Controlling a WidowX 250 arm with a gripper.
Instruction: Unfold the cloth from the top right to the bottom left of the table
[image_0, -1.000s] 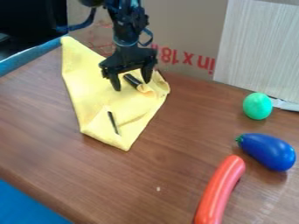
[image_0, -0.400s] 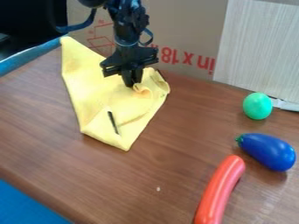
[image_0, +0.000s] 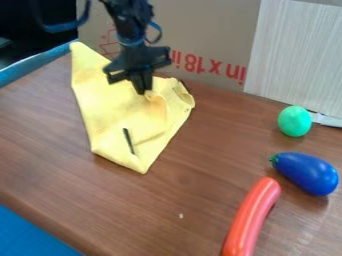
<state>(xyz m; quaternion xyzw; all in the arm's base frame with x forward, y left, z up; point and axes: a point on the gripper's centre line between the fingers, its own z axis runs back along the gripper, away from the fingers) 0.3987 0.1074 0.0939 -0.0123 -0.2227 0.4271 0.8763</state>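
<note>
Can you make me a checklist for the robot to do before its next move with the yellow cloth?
1. Gripper shut: ok, its fingers are together.
2. Yellow cloth pinched: ok, it looks so, because a raised fold meets the fingertips.
3. Cloth opened out flat: not ok, it is folded over and creased.
4. Toys out of the cloth's way: ok, the green egg-shaped toy, blue eggplant and red sausage-like toy all lie apart from it, to the right in the picture.
5. Just one layer pinched: cannot tell, the fingers hide it.
</note>
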